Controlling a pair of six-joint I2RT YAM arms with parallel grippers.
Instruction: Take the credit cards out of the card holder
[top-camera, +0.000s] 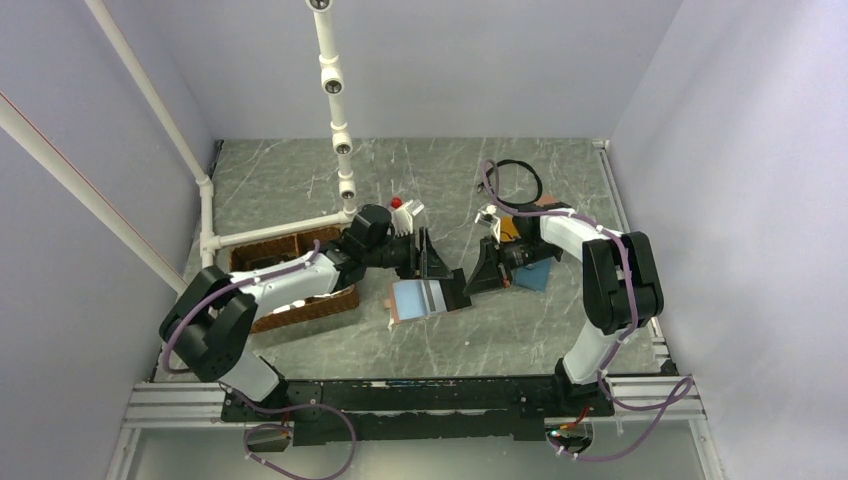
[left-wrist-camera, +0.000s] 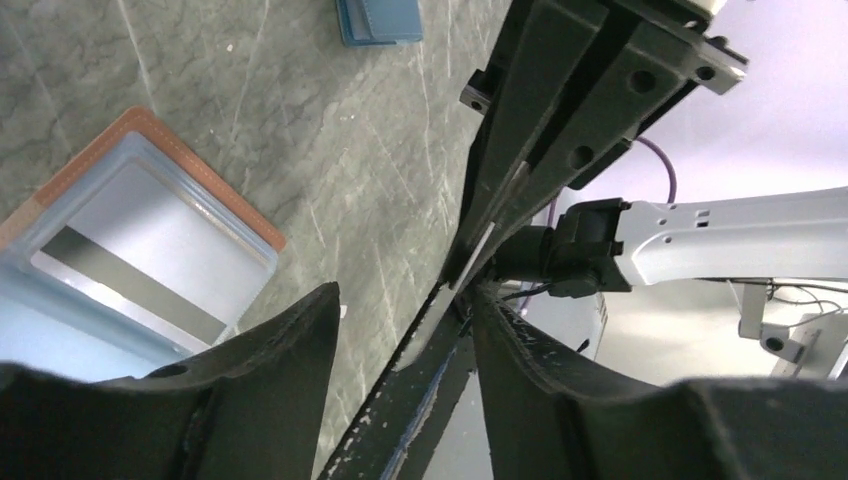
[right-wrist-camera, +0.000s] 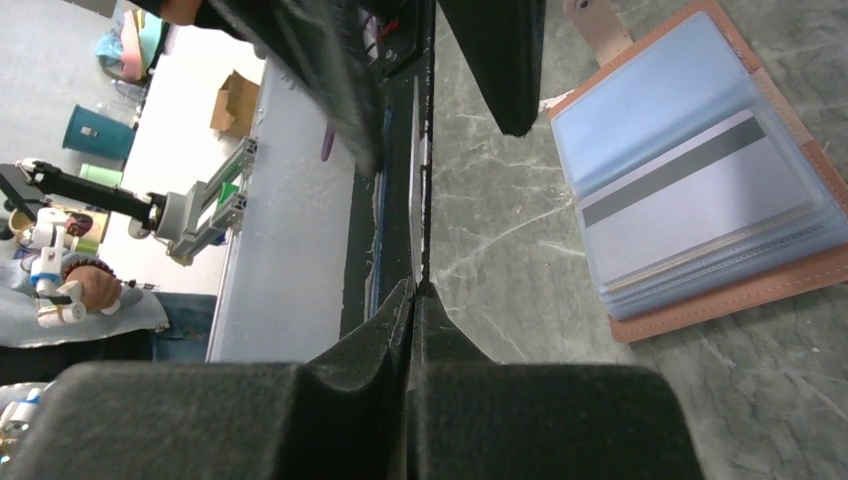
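The salmon-pink card holder (top-camera: 420, 298) lies open on the table between my two grippers, with its light-blue pockets facing up. It also shows in the left wrist view (left-wrist-camera: 200, 175) and the right wrist view (right-wrist-camera: 720, 290). A grey card with a dark stripe (right-wrist-camera: 700, 200) sits in its top pocket. My right gripper (top-camera: 482, 275) (right-wrist-camera: 415, 285) is shut on another credit card (right-wrist-camera: 425, 200), seen edge-on above the table. My left gripper (top-camera: 432, 262) (left-wrist-camera: 405, 295) is open, and that card's edge (left-wrist-camera: 440, 318) stands between its fingers, close to the right one.
A teal-blue wallet (top-camera: 535, 275) (left-wrist-camera: 378, 20) lies under the right arm, with an orange wallet (top-camera: 520, 225) just behind it. A wicker basket (top-camera: 300, 300) stands at the left, a white pipe frame (top-camera: 270, 232) behind it, and a black cable ring (top-camera: 517, 180) at the back.
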